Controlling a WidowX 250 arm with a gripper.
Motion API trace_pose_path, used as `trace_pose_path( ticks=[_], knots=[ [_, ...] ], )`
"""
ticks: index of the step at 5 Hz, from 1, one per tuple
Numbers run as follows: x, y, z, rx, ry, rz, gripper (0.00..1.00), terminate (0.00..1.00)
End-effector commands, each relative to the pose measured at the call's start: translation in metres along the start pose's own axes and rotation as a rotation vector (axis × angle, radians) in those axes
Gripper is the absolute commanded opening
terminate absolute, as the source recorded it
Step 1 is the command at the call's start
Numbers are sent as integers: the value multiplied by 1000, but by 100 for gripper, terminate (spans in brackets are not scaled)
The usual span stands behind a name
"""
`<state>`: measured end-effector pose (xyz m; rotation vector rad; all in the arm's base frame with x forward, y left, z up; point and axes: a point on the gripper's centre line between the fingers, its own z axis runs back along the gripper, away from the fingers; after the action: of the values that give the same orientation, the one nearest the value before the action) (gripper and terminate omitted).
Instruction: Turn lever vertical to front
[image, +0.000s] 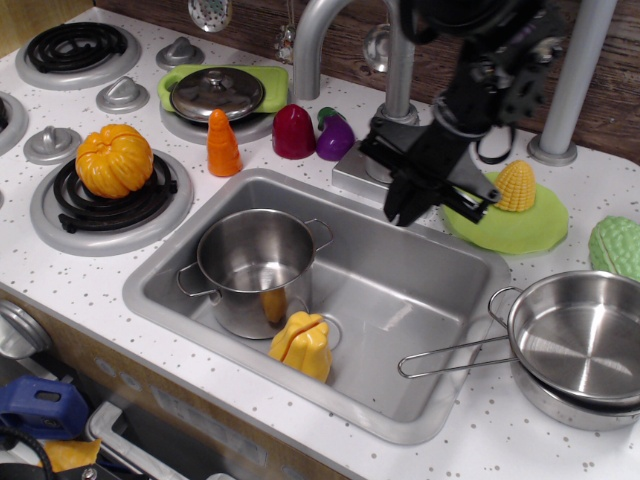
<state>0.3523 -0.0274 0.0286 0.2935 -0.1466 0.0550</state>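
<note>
The black gripper (412, 207) hangs over the back rim of the sink (440, 290), right in front of the faucet base (355, 172). The jaws point down toward the basin; whether they are open or closed I cannot tell. The lever is hidden behind the gripper, at the right side of the faucet base, so its angle cannot be read. The spout (318, 40) arches up behind. In the sink stand a pot (255, 265) and, just beside it, a yellow toy (302, 345). Corn (517, 186) sits on a green plate (520, 232) right of the gripper. On the desk (90, 270) a pan (575, 340) lies at the right, its handle over the sink
</note>
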Motion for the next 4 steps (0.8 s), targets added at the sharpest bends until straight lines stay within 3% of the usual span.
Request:
trace_pose_path(
  ticks=[1,4],
  knots=[
    [14,9,1,-34,-71,11,0,0],
    [16,-15,-24,-92,-77,51,0,0]
  ],
)
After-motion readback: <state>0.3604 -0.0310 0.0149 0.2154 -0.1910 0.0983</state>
